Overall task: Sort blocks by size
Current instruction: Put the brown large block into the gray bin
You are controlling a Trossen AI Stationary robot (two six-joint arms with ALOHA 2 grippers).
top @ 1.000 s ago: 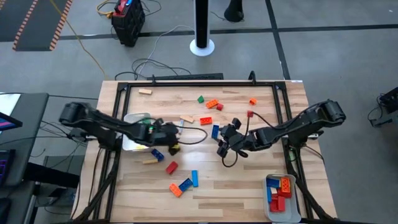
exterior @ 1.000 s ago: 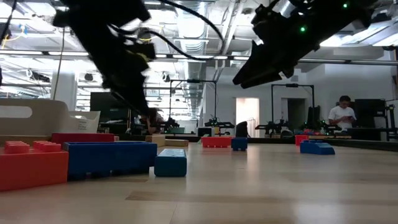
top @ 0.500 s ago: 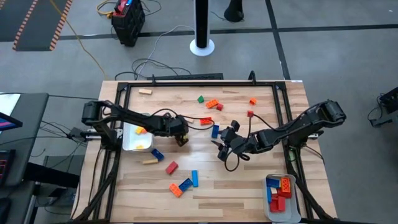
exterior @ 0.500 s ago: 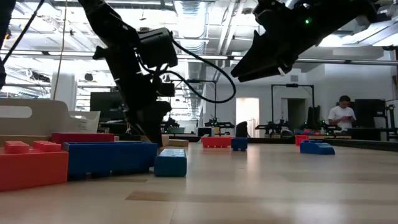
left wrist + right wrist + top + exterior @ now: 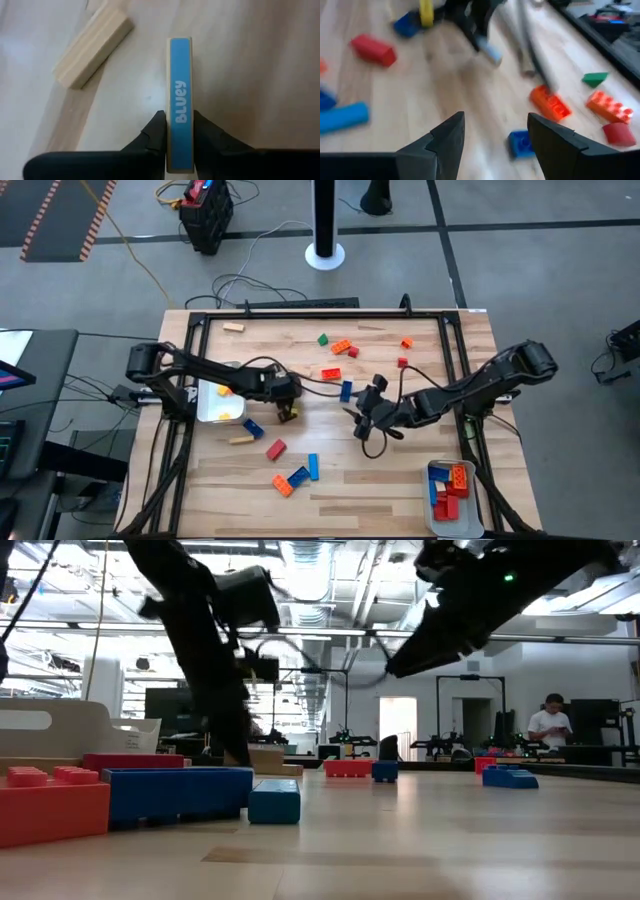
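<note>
A thin wood block with a blue face lettered "Bluey" (image 5: 180, 90) stands on its edge near the table's middle, and my left gripper (image 5: 288, 410) is shut on it. A tan wood bar (image 5: 92, 45) lies just beside it. My right gripper (image 5: 362, 420) hangs open above the table to the right of it, with nothing between its fingers (image 5: 447, 137). Loose blocks lie around: a blue one (image 5: 346, 390), orange ones (image 5: 331, 375) and a red one (image 5: 276, 449). My left gripper pinches the block's two broad sides between its two fingers (image 5: 156, 131), close to the near end of the blue face (image 5: 180, 137). The fingers slant down from the table's left. The block stands on edge; whether its bottom rests on the table is hidden.
A white tray (image 5: 207, 408) holding yellow and orange blocks sits left of my left gripper. A second tray (image 5: 432, 510) with red, blue and orange blocks stands at the near right corner. More blocks (image 5: 295, 477) lie toward the near edge, and others (image 5: 341, 347) toward the far edge.
My left arm has come down at the blue-faced block. My right arm has barely moved.
</note>
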